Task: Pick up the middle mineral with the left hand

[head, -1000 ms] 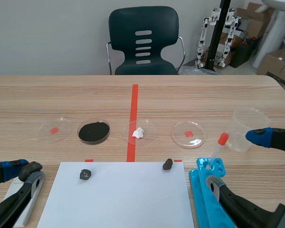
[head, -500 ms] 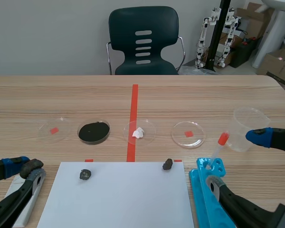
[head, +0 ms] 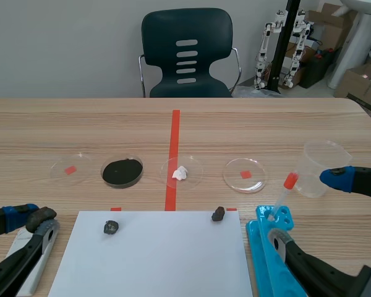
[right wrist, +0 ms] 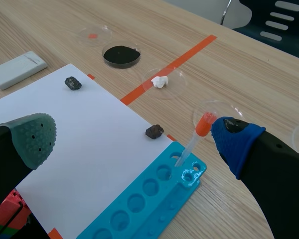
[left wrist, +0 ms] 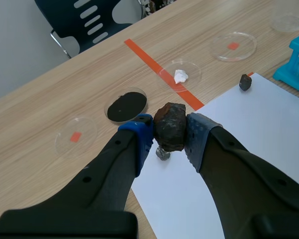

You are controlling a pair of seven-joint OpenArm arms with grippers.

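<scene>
The left gripper (left wrist: 170, 133) was squeezed tight on a dark brown mineral (left wrist: 170, 123). One pad pushed on each side of the rock. The rock sat between the pads, close to the left edge of the white paper (head: 154, 260), at the near left part of the table (head: 266, 130).

Two more rocks lay on the paper. A small grey mineral (head: 110, 227) was near its far left corner. A small dark mineral (head: 218, 214) was at its far edge, more to the right.

Past the paper stood a row of four round clear dishes. The left empty dish (head: 80, 176) came first. Next was the dish of black powder (head: 122, 171). Then came the dish with a white lump (head: 181, 172), sitting on the orange-red tape line. The right empty dish (head: 253, 182) came last.

The right gripper (right wrist: 135, 138) was wide open and held nothing. Beside it was a blue tube rack (right wrist: 139, 201) with an orange-topped dropper (right wrist: 195, 139) standing in it. A clear plastic cup (head: 324, 159) stood near that gripper's blue pad. A white block (right wrist: 17, 69) lay on the table left of the paper.
</scene>
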